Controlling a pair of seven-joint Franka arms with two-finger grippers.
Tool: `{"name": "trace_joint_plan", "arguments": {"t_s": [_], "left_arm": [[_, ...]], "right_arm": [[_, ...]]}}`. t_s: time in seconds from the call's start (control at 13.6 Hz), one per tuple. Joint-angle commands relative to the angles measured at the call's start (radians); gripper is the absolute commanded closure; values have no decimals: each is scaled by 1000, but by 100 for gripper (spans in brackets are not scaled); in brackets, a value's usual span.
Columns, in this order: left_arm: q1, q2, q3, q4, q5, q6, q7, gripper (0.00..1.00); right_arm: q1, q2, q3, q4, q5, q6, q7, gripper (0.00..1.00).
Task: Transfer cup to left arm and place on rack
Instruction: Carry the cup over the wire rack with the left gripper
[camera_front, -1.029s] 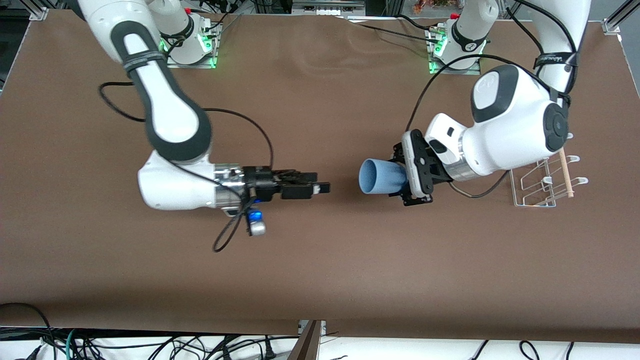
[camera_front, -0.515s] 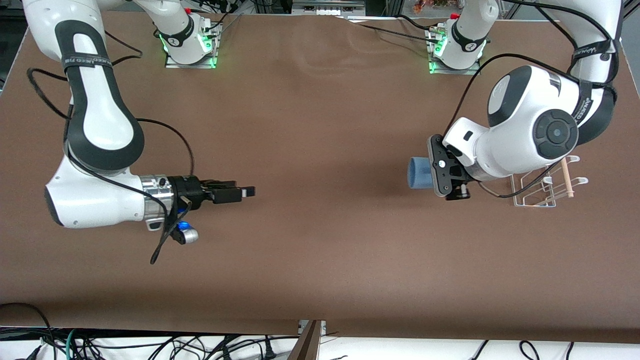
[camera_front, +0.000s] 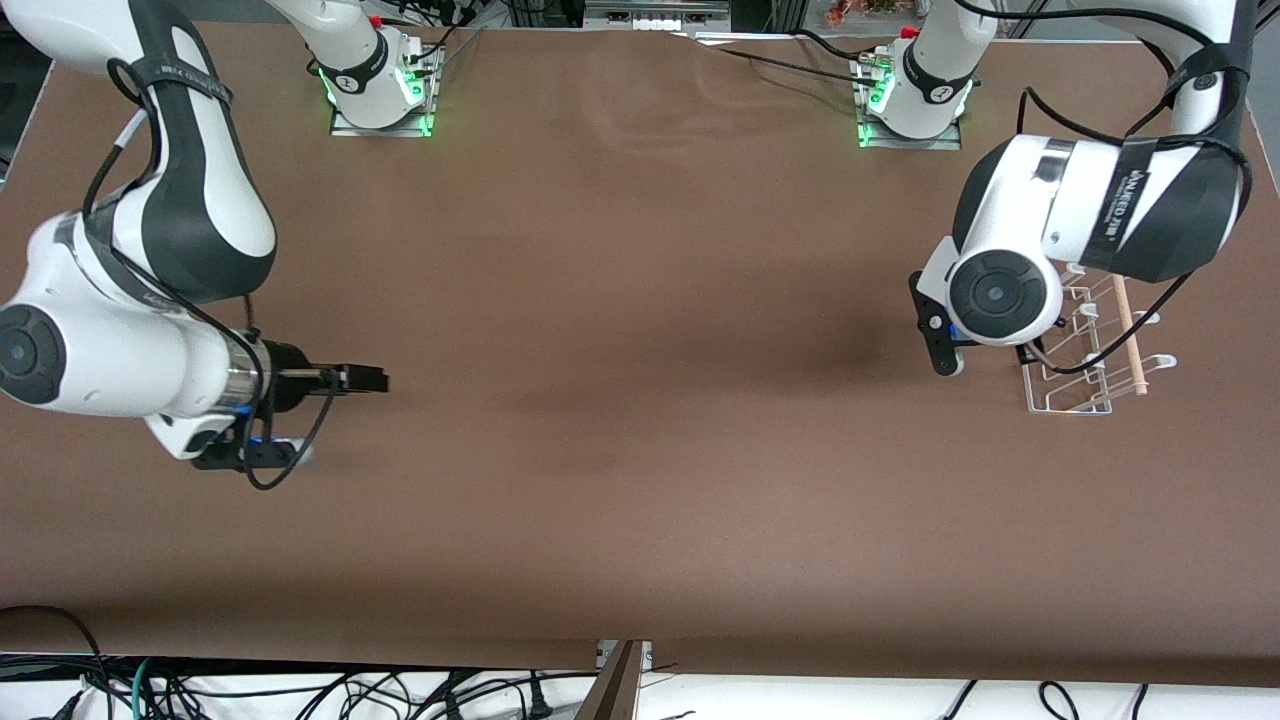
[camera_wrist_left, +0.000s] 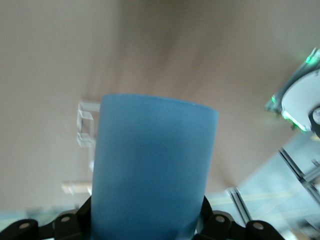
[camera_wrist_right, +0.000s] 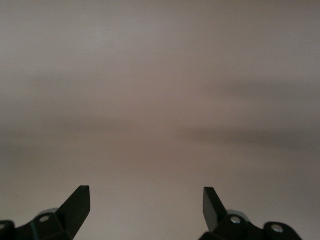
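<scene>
The light blue cup (camera_wrist_left: 152, 165) fills the left wrist view, gripped at its base between the black jaws of my left gripper (camera_wrist_left: 148, 227). In the front view the left arm's wrist covers it, right next to the rack (camera_front: 1075, 385). The rack is a clear frame with white wire loops and a wooden dowel (camera_front: 1130, 335); part of it shows past the cup (camera_wrist_left: 84, 122). My right gripper (camera_front: 365, 380) is open and empty (camera_wrist_right: 145, 200), well above bare table at the right arm's end.
The brown table (camera_front: 640, 400) carries nothing else between the two arms. The arm bases (camera_front: 380, 85) (camera_front: 915, 95) stand with green lights at the table's edge farthest from the front camera. Cables hang below the edge nearest that camera.
The left arm has swung the cup toward the rack and turned its wrist, so the cup is now hidden under it. The right arm has drawn back toward its own end.
</scene>
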Motion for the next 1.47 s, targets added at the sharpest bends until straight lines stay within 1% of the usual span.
{"name": "trace_joint_plan", "arguments": {"t_s": [0.0,0.07,0.22,0.29,0.37,0.44,0.51,0.74,0.81,1.03,1.1,1.18,1.4], "left_arm": [[8,6,0,-108,177,-92,-123,86],[11,4,8,-176,234,-104,-155,86],[80,-23,5,-321,323,-92,-283,88],[111,-63,2,-412,378,-51,-359,88],[125,-128,0,-523,412,5,-406,88],[133,-173,0,-612,417,42,-433,87],[133,-198,2,-672,422,67,-462,87],[134,-192,2,-745,423,132,-577,86],[133,-187,2,-761,423,133,-609,86],[143,-142,2,-763,460,159,-664,84],[154,-132,2,-760,465,159,-690,66],[153,-132,-2,-760,463,156,-703,1],[145,-135,-2,-743,457,152,-706,0]], "right_arm": [[-28,-151,-9,-146,-80,19,-40,0],[-32,-187,-12,-166,-100,22,-39,0],[-48,-252,-22,-183,-109,23,-40,0],[-60,-284,-28,-190,-125,22,-39,0],[-68,-318,-31,-204,-132,23,-37,0],[-77,-347,-31,-218,-131,22,-33,0],[-84,-372,-32,-226,-128,20,-34,0],[-83,-412,-32,-252,-134,8,-40,0],[-84,-421,-32,-258,-134,8,-44,0],[-84,-410,-34,-241,-132,3,-47,0],[-84,-410,-34,-235,-132,3,-47,0],[-84,-407,-34,-233,-131,5,-47,0],[-84,-399,-34,-232,-131,5,-45,0]]}}
